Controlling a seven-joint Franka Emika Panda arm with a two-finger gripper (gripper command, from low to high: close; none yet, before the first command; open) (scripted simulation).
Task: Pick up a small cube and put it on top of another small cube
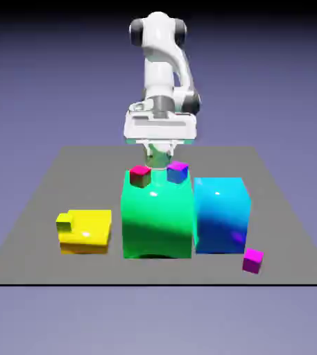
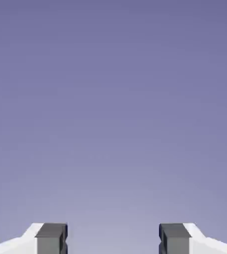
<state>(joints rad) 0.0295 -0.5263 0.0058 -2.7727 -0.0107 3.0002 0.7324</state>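
Observation:
The small cube point(image 1: 252, 259), magenta on every face, lies on the grey table near the front, just right of the big cyan block. My gripper point(image 1: 158, 159) hangs far from it, behind the top of the big green block, between two other tiny cubes. One of these is brownish with a red top point(image 1: 140, 176); the other is blue with a magenta top point(image 1: 177, 171). In the hand view the gripper point(image 2: 113, 239) is open, its grey fingertips point(image 2: 51, 238) wide apart with only the plain backdrop between them.
A big green block point(image 1: 157, 222) stands mid-table with a big cyan block point(image 1: 220, 215) against its right side. A flat yellow block point(image 1: 86, 231) with a small olive cube point(image 1: 64, 222) at its corner lies to the left. The table's front edge point(image 1: 154, 283) runs below.

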